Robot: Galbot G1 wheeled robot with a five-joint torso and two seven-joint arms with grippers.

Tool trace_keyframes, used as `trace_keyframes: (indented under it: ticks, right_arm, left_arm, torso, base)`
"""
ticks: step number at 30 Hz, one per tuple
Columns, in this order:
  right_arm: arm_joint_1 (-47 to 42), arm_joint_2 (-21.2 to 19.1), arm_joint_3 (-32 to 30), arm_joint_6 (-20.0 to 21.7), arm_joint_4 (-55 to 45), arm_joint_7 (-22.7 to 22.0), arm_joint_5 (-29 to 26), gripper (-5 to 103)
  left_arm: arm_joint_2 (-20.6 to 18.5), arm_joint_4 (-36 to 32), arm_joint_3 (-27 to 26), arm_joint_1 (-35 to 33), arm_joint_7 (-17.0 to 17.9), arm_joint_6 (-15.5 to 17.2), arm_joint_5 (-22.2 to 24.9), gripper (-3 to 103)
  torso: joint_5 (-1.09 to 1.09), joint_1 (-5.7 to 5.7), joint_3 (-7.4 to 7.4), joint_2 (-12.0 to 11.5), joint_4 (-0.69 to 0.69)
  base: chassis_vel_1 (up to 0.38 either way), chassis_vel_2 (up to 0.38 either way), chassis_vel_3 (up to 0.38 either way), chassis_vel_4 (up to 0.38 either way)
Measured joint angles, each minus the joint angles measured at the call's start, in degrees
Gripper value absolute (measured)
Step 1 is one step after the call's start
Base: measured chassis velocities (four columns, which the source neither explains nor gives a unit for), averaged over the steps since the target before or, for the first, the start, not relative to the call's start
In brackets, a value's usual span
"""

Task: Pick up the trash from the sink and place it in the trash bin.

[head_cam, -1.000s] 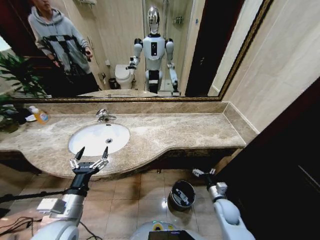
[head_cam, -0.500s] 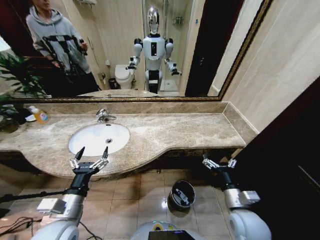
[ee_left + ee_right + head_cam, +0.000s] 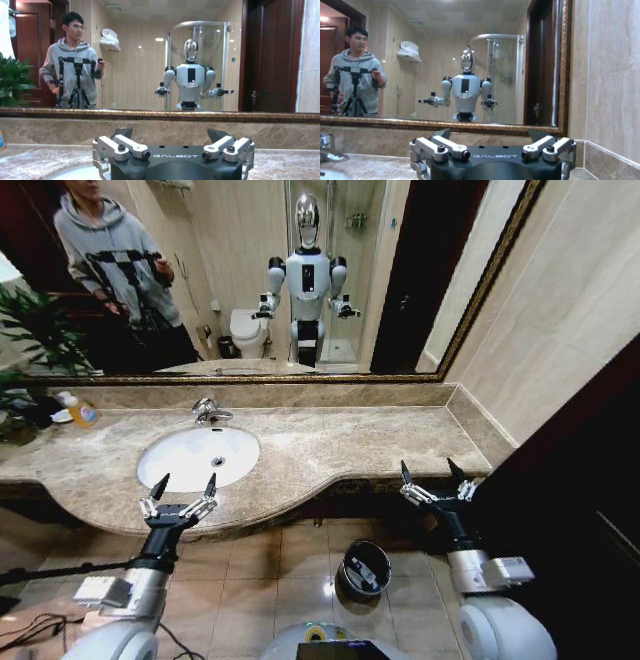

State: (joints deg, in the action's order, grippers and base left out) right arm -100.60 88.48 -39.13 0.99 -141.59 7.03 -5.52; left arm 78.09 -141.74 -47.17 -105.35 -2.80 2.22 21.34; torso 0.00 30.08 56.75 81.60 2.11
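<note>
White sink [image 3: 197, 457] sits in the marble counter [image 3: 340, 445], basin looks bare. Left gripper [image 3: 183, 494] hovers at the counter's front edge just before the sink, fingers spread, holding nothing. Right gripper [image 3: 436, 480] is raised by the counter's right end, also spread and unloaded. Bin [image 3: 364, 567] stands on the floor between the arms, pale trash [image 3: 363, 575] inside.

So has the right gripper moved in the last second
Yes. The right gripper has risen from beside the trash bin on the floor to the counter's front edge, fingers open and empty. The bin stayed put.
</note>
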Motion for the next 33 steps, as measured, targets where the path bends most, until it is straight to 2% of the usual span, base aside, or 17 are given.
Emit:
trace_keyframes:
  ticks: [33]
  right_arm:
    - [0.1, -0.1, 0.0, -0.2, 0.7, 0.1, 0.1, 100]
  left_arm:
    - [0.0, 0.0, 0.0, 0.0, 0.0, 0.0, 0.0, 100]
  torso:
    - [0.0, 0.0, 0.0, 0.0, 0.0]
  base:
    - [0.0, 0.0, 0.0, 0.0]
